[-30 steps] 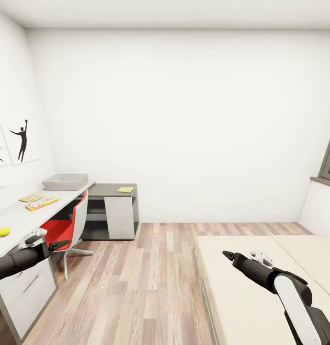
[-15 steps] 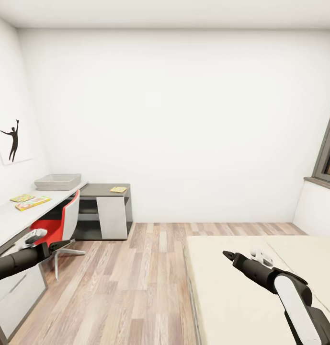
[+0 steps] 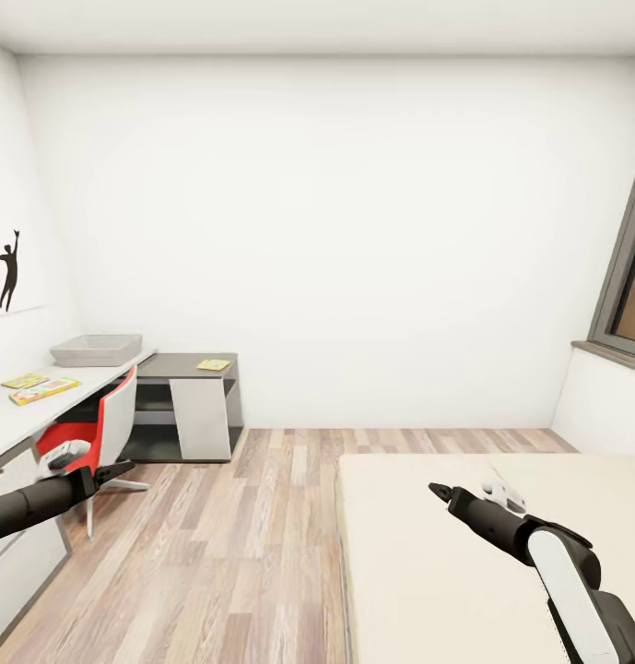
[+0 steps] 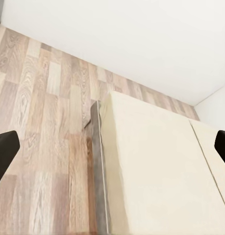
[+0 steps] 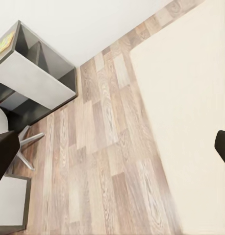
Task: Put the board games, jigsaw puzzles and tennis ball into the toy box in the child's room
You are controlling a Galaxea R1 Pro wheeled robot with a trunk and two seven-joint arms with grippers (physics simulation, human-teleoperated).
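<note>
Two sets of fingers spread, empty — left (image 3: pixel 123 468), right (image 3: pixel 434 490) — wood floor (image 3: pixel 234 544) between table (image 3: pixel 13 420) and bed (image 3: pixel 428 553) edge.

- Wood floor (image 3: pixel 262 535) between table (image 3: pixel 13 420) and bed (image 3: pixel 428 572) is an open lane to the far wall; you've got room there.
- Red chair (image 3: pixel 100 433) sits tucked at the table's front edge, just beside your left gripper (image 3: pixel 122 470); it blocks the near approach.
- Toy box (image 3: pixel 96 349) sits at the table's far end by the wall; air above it is open.
- Bed fills the right side under your right gripper (image 3: pixel 437 490); mattress top here is bare.
- Window sill (image 3: pixel 607 350) juts at far right.
</note>
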